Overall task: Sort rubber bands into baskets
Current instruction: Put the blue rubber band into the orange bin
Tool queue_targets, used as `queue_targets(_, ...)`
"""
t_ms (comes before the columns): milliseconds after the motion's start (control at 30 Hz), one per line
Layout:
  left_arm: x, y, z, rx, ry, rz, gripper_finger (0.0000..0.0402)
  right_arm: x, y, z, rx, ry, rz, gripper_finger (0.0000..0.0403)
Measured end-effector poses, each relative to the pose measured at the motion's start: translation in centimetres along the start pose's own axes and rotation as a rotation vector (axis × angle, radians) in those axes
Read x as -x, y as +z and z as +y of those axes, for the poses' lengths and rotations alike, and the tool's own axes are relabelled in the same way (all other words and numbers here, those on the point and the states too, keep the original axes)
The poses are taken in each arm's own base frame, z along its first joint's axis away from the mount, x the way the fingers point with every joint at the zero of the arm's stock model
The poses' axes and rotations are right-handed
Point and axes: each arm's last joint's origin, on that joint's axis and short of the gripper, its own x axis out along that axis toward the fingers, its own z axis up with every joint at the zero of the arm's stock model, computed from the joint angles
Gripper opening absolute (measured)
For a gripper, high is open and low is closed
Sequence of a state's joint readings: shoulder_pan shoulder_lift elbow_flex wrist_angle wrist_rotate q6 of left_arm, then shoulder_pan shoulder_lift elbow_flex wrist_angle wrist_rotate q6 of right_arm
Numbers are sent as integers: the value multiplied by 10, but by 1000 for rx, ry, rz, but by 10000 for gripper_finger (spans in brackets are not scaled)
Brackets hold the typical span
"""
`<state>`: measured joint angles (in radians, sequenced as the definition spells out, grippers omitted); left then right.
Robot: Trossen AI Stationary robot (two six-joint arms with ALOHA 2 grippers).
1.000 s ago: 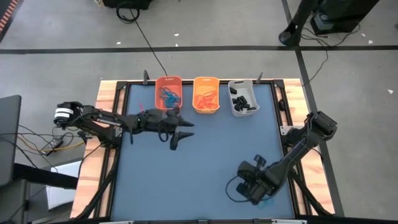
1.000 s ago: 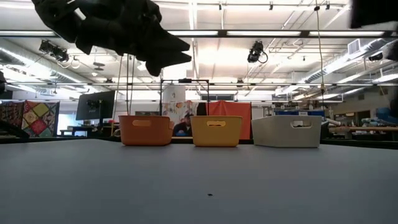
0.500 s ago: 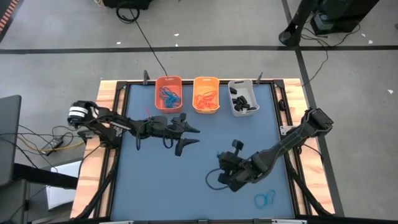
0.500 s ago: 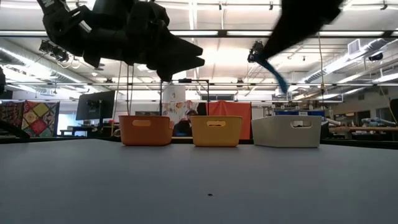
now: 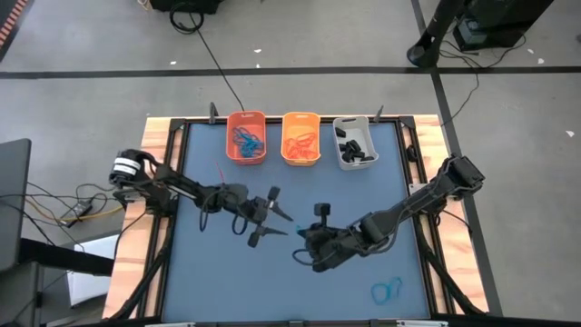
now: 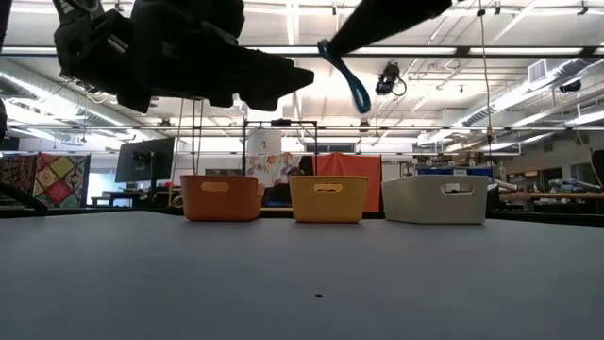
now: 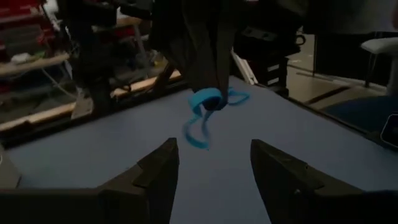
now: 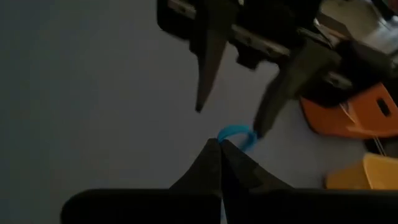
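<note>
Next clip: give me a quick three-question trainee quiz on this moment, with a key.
1. True or false: the right gripper is shut on a blue rubber band.
2. How do the left gripper's jaws stand? A) open B) shut C) hidden
3. Fill in: another blue band lies on the ____, near the right front corner.

Key: 1 true; 2 A; 3 table.

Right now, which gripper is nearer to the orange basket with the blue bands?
The left gripper: it hovers open over the mat just in front of the orange basket. The right gripper, shut on a blue rubber band, is farther out, facing the left one.
</note>
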<state>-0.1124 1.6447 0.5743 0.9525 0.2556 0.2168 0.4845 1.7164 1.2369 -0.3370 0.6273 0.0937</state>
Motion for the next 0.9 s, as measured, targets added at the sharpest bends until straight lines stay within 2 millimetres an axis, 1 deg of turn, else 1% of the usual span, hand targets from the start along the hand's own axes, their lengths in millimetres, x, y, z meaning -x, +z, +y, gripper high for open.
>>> queue_targets(167, -4, -4, -2, -23, 16, -29, 202, -4, 8, -3, 59, 77, -58, 3)
queue_targets(300, -7, -9, -2, -22, 18, -34, 202, -6, 14, -7, 104, 97, -113, 3)
queue_targets(400, -8, -11, -3, -1, 6, -41, 202, -9, 18, -11, 118, 86, -148, 3)
queue_targets(533, -10, -11, -2, 52, 3, -45, 202, -13, 22, -20, 95, 61, -175, 3)
queue_targets(733, -11, -7, -1, 72, 7, -79, 201, -16, 22, -26, 86, 43, -167, 3)
queue_targets(800, -11, -7, -1, 78, 8, -74, 193, -16, 22, -26, 86, 37, -166, 3)
queue_targets(900, -11, -8, -1, 108, 8, -70, 161, -16, 22, -27, 83, -9, -160, 3)
